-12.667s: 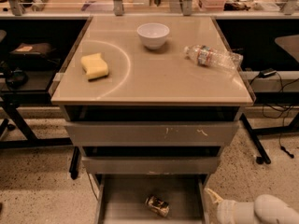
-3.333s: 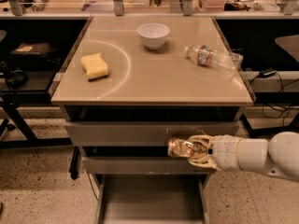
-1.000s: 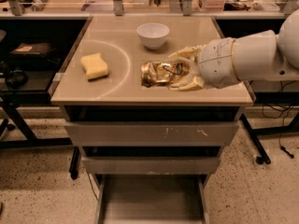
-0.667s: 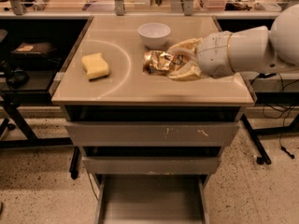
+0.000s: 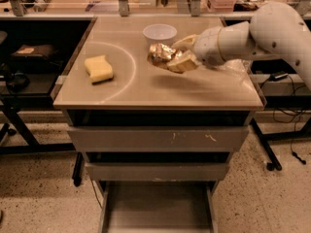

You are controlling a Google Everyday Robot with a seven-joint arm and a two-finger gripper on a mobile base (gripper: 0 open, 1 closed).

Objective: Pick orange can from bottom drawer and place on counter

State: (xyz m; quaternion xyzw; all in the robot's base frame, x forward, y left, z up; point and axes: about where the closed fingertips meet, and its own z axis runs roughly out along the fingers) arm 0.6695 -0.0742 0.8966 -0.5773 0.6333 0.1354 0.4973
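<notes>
My gripper (image 5: 172, 57) is shut on the orange can (image 5: 159, 55), a dented golden-orange can, and holds it a little above the middle of the beige counter (image 5: 146, 89). The white arm (image 5: 272, 30) reaches in from the right. The bottom drawer (image 5: 158, 210) is pulled open below, and its grey floor shows nothing in it.
A white bowl (image 5: 160, 33) stands just behind the can. A yellow sponge (image 5: 98, 68) lies on the counter's left, inside a faint white arc. A clear plastic bottle (image 5: 238, 67) lies mostly hidden behind the arm at the right. Two shallower drawers (image 5: 158, 139) are shut above the bottom one.
The gripper lifted the can from the drawer level up over the counter, then carried it slightly left and toward the bowl. The bottom drawer now holds nothing.
</notes>
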